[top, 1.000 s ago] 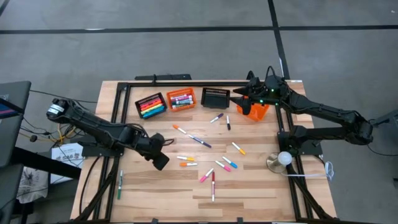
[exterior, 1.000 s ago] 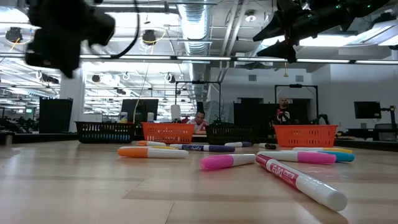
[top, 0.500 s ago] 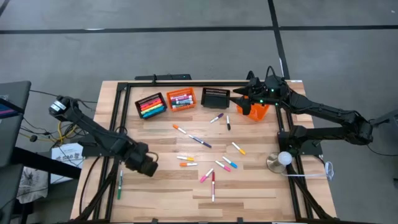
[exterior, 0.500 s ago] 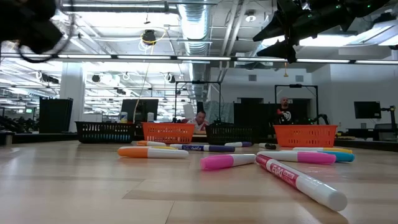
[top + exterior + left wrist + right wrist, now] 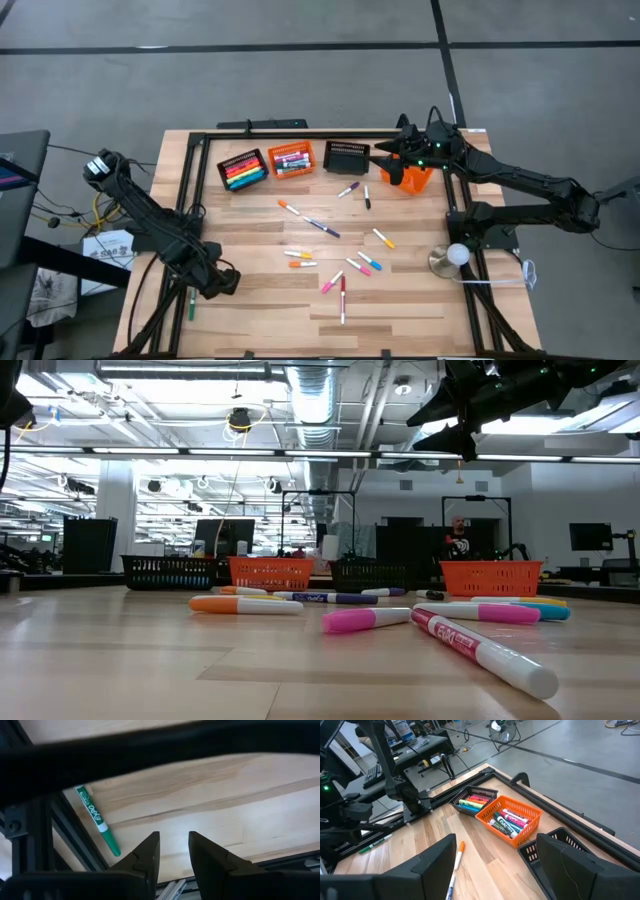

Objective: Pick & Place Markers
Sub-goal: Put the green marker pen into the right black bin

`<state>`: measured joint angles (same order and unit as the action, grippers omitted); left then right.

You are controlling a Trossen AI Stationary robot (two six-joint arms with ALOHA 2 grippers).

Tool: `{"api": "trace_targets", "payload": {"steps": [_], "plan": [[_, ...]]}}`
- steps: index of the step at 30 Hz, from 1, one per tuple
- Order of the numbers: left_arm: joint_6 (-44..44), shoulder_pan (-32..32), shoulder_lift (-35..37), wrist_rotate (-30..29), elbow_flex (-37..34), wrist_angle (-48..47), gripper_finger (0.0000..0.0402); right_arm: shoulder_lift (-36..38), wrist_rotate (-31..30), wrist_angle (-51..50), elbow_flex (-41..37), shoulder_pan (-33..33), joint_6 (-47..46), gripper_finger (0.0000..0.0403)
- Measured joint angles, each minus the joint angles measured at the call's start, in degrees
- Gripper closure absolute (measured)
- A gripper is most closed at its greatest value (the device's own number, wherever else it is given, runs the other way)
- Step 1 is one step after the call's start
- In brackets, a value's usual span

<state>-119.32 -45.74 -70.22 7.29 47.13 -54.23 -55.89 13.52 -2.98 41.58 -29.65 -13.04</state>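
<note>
Left hand [image 5: 170,851], fingers slightly parted and empty, hangs near the green marker [image 5: 97,821] lying by the table's [image 5: 400,300] left edge, likely to pick it up; right hand [image 5: 385,160], partly open, waits over the orange basket [image 5: 412,178].

Two matte-black jointed arms, slim and tubular; the left arm [image 5: 150,215] carries a silver-capped joint and black cabling, the right arm [image 5: 520,180] shows small green indicator lights. Each tool has two tapered black fingers [image 5: 145,857].
</note>
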Motion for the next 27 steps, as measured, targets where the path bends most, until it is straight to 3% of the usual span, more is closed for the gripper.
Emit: {"api": "trace_targets", "payload": {"steps": [21,27], "plan": [[-4.3,0.1,-0.1,4.1,-0.1,-1.0,0.03,0.0,0.0,0.0,0.0,0.0,0.0,0.0137],[-4.2,0.1,-4.8,6.2,-0.1,-2.0,0.03,0.0,0.1,0.0,0.0,0.0,0.0,0.0137]]}}
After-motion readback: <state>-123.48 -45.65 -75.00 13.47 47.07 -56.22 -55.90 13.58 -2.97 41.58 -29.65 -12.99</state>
